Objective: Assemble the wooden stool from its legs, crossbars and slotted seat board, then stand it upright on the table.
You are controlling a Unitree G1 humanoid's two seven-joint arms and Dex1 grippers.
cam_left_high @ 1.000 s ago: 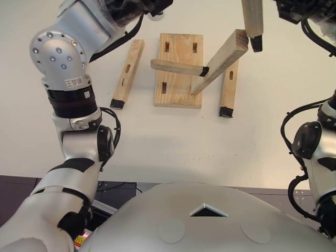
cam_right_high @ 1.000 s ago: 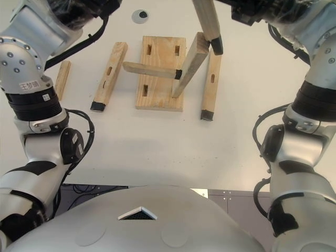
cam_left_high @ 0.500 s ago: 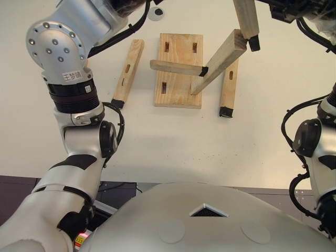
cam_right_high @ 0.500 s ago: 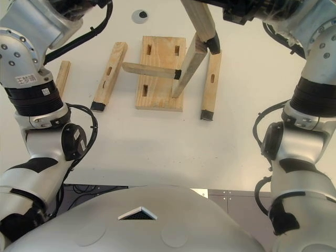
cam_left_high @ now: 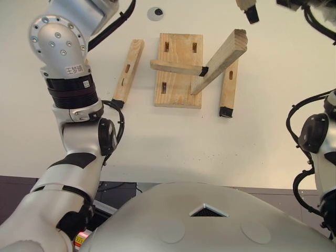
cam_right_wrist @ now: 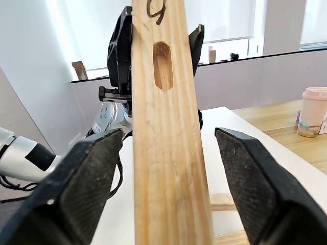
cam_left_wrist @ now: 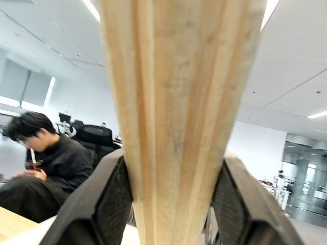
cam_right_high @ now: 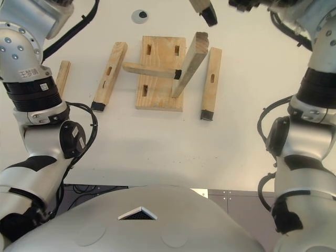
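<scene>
**Above the half-built stool, the carried leg is climbing away**

On the white table (cam_left_high: 157, 142) the slotted seat board (cam_left_high: 178, 92) is lying flat, just as it was a second ago. The planted leg (cam_left_high: 220, 60) is leaning up out of the board's near right slot. The left loose leg (cam_left_high: 128, 71) and the right loose leg (cam_left_high: 228, 89) are lying just beside the board's two long edges. A long crossbar (cam_left_high: 176, 66) is jutting from the planted leg across the board toward the left, and a short crossbar (cam_right_high: 63, 77) is resting farther left, well apart.

The carried leg (cam_left_high: 248, 9) is what is changing. A second ago its black-capped end was hanging close to the planted leg's top; now it is rising, and little but the cap is showing at the upper edge.

The left gripper (cam_left_wrist: 173, 168) is clamping this leg, pads pressing both faces. The right gripper (cam_right_wrist: 168, 148) is standing spread, its fingers flanking the wood without touching it.

This is looking like a regrasp or hand-over rather than an insertion. Three slots are still waiting, so the assembly is probably at an early stage.
</scene>
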